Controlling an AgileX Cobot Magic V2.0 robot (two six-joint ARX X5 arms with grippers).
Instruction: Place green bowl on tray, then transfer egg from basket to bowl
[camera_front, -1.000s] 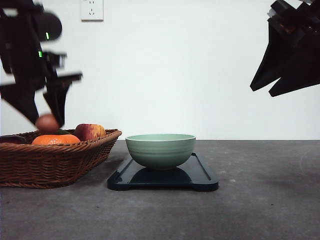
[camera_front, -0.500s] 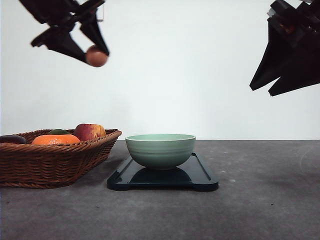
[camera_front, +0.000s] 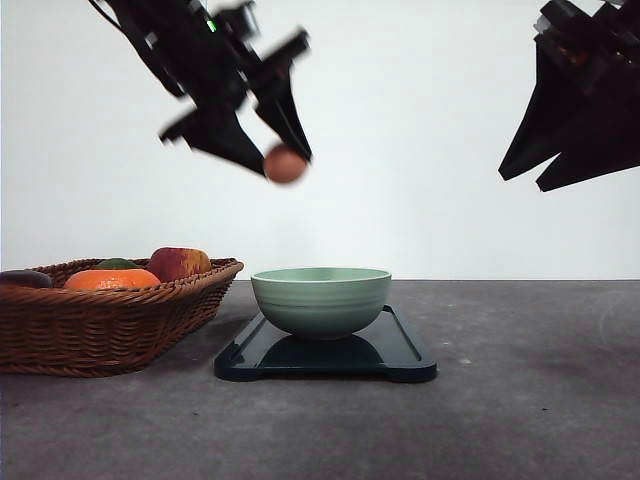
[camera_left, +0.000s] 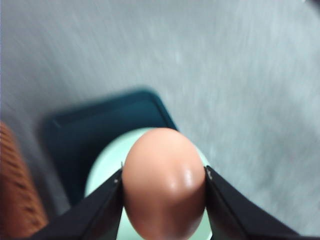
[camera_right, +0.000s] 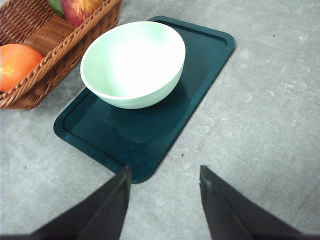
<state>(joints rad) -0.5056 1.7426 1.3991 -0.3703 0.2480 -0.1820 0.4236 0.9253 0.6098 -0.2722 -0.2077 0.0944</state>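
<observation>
The green bowl (camera_front: 321, 299) stands on the dark tray (camera_front: 400, 352) at the table's middle; the right wrist view shows the bowl (camera_right: 132, 64) empty on the tray (camera_right: 150, 135). My left gripper (camera_front: 283, 162) hangs high above and slightly left of the bowl, shut on a brown egg (camera_front: 285, 164). In the left wrist view the egg (camera_left: 164, 182) sits between the black fingers (camera_left: 97, 212) with the bowl (camera_left: 102, 175) and tray (camera_left: 90, 135) below. My right gripper (camera_front: 528, 180) is raised at the upper right, open and empty. The wicker basket (camera_front: 100, 320) is at the left.
The basket holds an orange (camera_front: 112, 279), a red apple (camera_front: 180, 263) and a dark item (camera_front: 22, 278) at its left edge. A wall socket is hidden behind the left arm. Bare grey table (camera_front: 520, 400) lies right of and in front of the tray.
My left gripper lifted the egg out of the basket, swung up and to the right, and now holds it lower, above the bowl's left side. The right arm has not moved.
</observation>
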